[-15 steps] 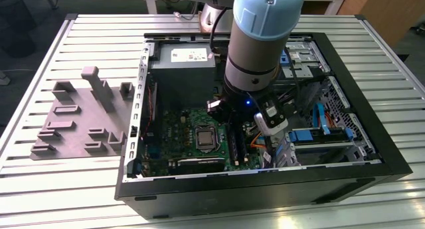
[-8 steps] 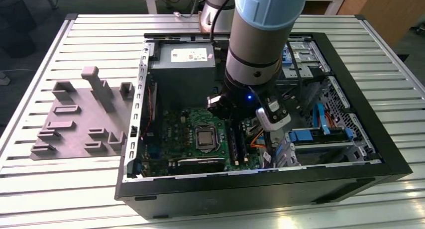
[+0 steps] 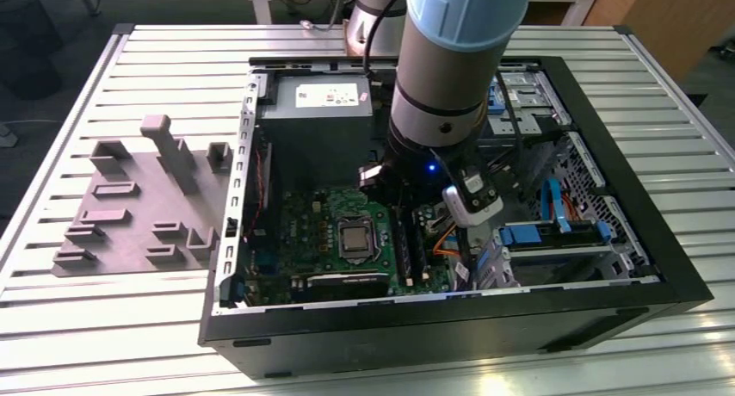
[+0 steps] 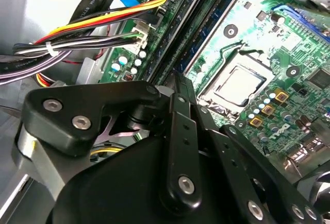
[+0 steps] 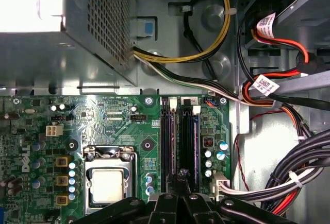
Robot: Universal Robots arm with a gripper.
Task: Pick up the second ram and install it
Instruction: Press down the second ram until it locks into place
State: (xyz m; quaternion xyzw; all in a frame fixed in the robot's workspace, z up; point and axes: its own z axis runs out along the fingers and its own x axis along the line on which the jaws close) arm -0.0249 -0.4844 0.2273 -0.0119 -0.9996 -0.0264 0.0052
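The gripper (image 5: pixel 178 190), apparently pinched narrow, presses the second ram (image 5: pixel 194 149) into the motherboard (image 5: pixel 118 126) slot.

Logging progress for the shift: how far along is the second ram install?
Looks done: the second ram already stands in its slot on the motherboard. Now: the gripper sits low over one end of it. Left: full seating, which cannot be confirmed.

The second ram (image 5: pixel 195 147), a long thin dark blue-green stick, stands on edge in a motherboard (image 5: pixel 118 131) slot beside the processor socket (image 5: pixel 109 183).
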